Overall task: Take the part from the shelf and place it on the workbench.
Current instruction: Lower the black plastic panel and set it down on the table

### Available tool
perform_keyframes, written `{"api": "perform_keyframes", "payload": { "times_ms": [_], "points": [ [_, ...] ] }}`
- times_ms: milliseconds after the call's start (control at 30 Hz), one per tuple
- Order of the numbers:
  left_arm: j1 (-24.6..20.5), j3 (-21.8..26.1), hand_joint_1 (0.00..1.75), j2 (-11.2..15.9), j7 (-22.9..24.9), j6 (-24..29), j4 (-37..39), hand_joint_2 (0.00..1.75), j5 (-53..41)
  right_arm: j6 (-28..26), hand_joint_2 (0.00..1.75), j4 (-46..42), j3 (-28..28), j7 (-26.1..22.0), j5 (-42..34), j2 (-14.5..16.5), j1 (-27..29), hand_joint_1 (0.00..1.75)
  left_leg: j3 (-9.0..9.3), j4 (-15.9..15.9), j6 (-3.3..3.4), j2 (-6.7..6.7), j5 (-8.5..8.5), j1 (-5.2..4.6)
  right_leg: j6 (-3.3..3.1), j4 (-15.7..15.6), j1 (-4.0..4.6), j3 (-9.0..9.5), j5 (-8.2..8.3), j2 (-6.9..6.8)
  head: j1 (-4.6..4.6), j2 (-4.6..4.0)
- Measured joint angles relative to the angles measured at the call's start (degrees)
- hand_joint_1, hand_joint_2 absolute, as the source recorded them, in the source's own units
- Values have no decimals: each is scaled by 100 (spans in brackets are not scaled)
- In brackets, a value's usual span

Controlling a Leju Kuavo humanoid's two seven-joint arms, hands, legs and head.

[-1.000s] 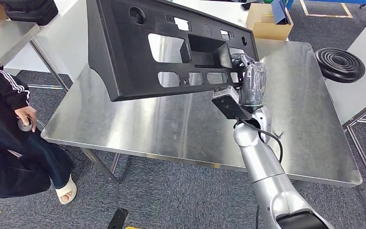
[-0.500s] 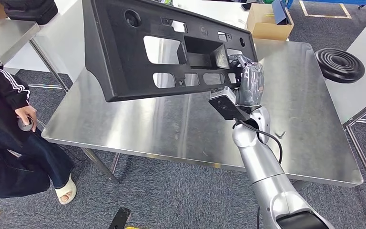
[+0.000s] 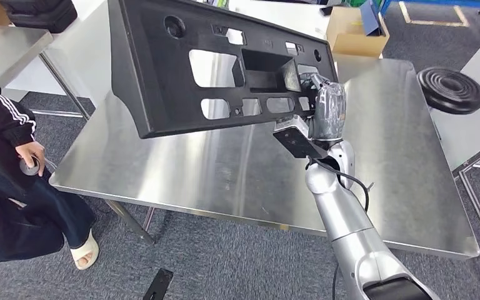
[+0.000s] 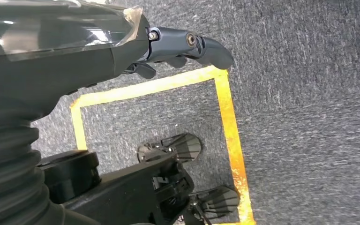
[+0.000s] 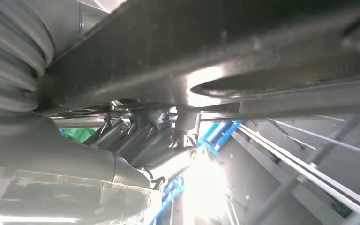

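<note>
— Part, position? 
— Large black panel [image 3: 181, 69] with cut-outs, held up in the air over the steel workbench [image 3: 400, 162], tilted, not touching the top. In the right wrist view its dark underside [image 5: 206, 51] runs across just above the fingers.

— Who has it? 
— Right hand [image 3: 325, 103] grips its right end, fingers [image 5: 168, 159] curled up against the edge.

— Left hand? 
— Left hand [image 4: 136, 51] hangs over grey carpet with a yellow tape line [image 4: 229, 122]; holds nothing, fingers [image 4: 201, 44] stretched out.

— Around? 
— Person's hand [image 3: 31, 159] by the bench's left corner. Black ribbed disc [image 3: 451, 89] past the right edge. Cardboard box [image 3: 356, 31] behind.
</note>
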Motion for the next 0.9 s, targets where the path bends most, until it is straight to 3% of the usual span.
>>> {"api": "perform_keyframes", "payload": {
  "times_ms": [33, 100, 133, 267, 300, 333, 433, 500, 533, 700, 900],
  "points": [
    [2, 0, 0, 0, 0, 1, 0, 175, 5, 0, 175, 6, 5, 4, -1, -1, 6, 155, 11, -7, -30, 2, -19, 4, -105, 1, 16, 25, -22, 5, -7, 0],
    [4, 0, 0, -1, -1, 5, 0, 175, 16, 1, 175, 12, 8, 14, -3, 3, 6, 155, -33, 127, -69, 18, -17, 26, -209, 12, 11, 111, -42, 24, -23, 0],
    [-2, 0, 0, -2, -3, 8, 0, 175, 19, 1, 175, 14, 10, 17, -4, 9, -5, 155, -150, 337, -86, 26, -18, 33, -257, 8, 9, 166, -72, 34, -34, 0],
    [13, 2, 0, 3, -10, 20, 0, 175, 48, 3, 175, 35, 19, 19, -10, 38, -24, 155, -1119, 1618, -113, 31, -310, 23, -420, 2, 76, 366, -246, 55, -54, 0],
    [28, 3, 0, 7, -12, 30, 0, 175, 59, 6, 175, 48, 20, 19, -12, 42, -21, 155, -1276, 1686, -92, 31, -302, 11, -437, 1, 101, 421, -296, 65, -55, 0],
    [42, 4, 0, 9, -16, 41, 0, 175, 70, 9, 175, 58, 20, 19, -15, 47, -20, 155, -1323, 1533, -48, 30, -150, -12, -447, -1, 126, 487, -347, 75, -55, 0],
    [58, 4, 0, 27, -36, 67, 1, 175, 79, 13, 175, 70, 24, 19, -27, 76, -22, 155, -1038, 428, 209, 38, 642, -157, -443, -14, 171, 665, -482, 95, -44, 0],
    [57, 4, 0, 40, -54, 78, 1, 175, 79, 11, 175, 78, 26, 28, -31, 87, -20, 155, -880, 87, 310, 36, 795, -240, -400, -41, 162, 706, -531, 94, -32, 0],
    [62, 4, 0, 45, -58, 81, 1, 175, 80, 10, 175, 80, 27, 36, -30, 91, -21, 155, -839, 58, 319, 32, 772, -258, -369, -71, 161, 721, -544, 91, -35, 0],
    [64, 5, 0, 37, -61, 85, 1, 175, 82, 8, 175, 81, 29, 55, -14, 104, -53, 155, -741, -57, 232, 15, 804, -260, -275, -136, 167, 797, -495, 78, -52, 0],
    [68, 5, 0, 31, -61, 117, 1, 175, 90, 60, 175, 125, 81, 61, 28, 104, -114, 155, -726, -65, 216, -4, 734, -256, -292, -276, 172, 885, -580, 65, -49, 0]
  ]
}}
